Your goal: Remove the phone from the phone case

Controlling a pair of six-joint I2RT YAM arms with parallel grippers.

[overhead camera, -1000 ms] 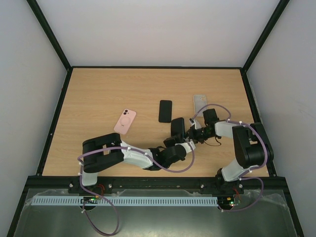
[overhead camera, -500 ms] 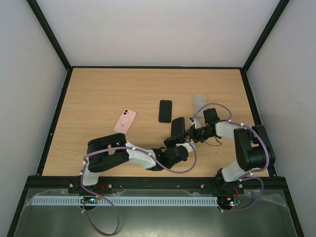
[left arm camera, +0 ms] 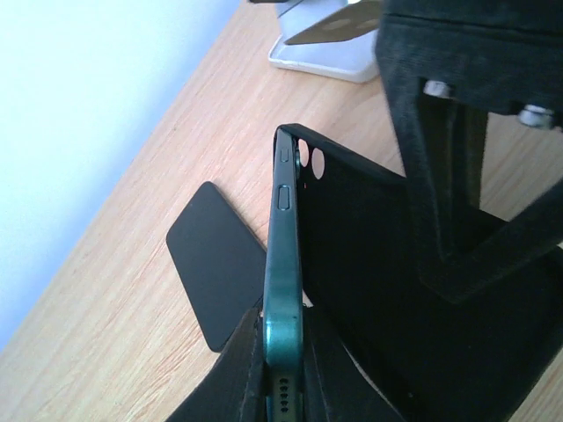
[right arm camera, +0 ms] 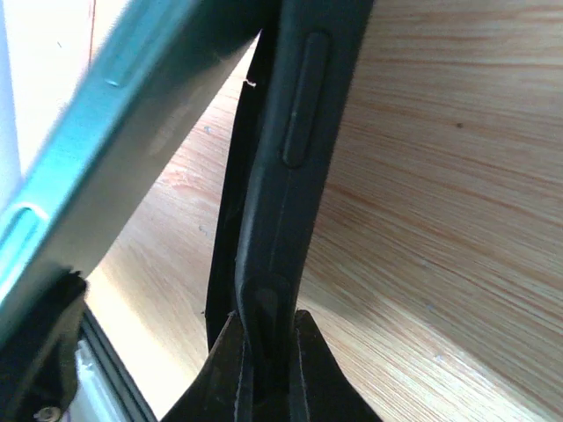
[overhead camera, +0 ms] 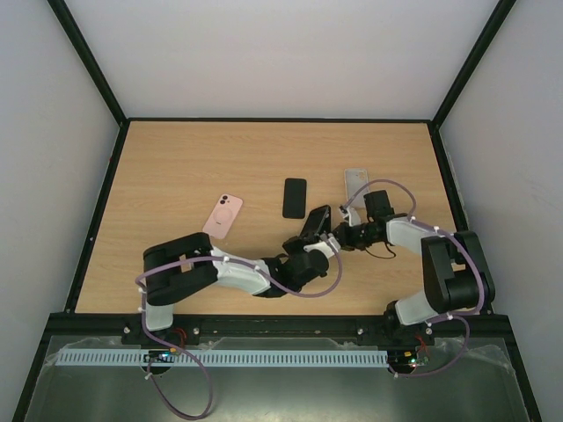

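Between the shut fingers of the left gripper (left arm camera: 283, 352) stood the lower edge of the green phone (left arm camera: 283, 229), pinched tight. Beside it the right gripper (right arm camera: 264, 356) clamped the rim of the black phone case (right arm camera: 295, 167), which gaped away from the phone near the fingers and met it at the far end.

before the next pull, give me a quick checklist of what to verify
1. Left gripper shut on the port end of the phone: ok.
2. Right gripper shut on the edge of the black case: ok.
3. Gap open between phone and case at the gripped ends: ok, the right wrist view shows a wedge of light there.
4. Camera end of the phone free of the case: not ok, it meets the case corner by the cutouts.
5. Black slab lying flat nearby is out of the pull path: cannot tell.
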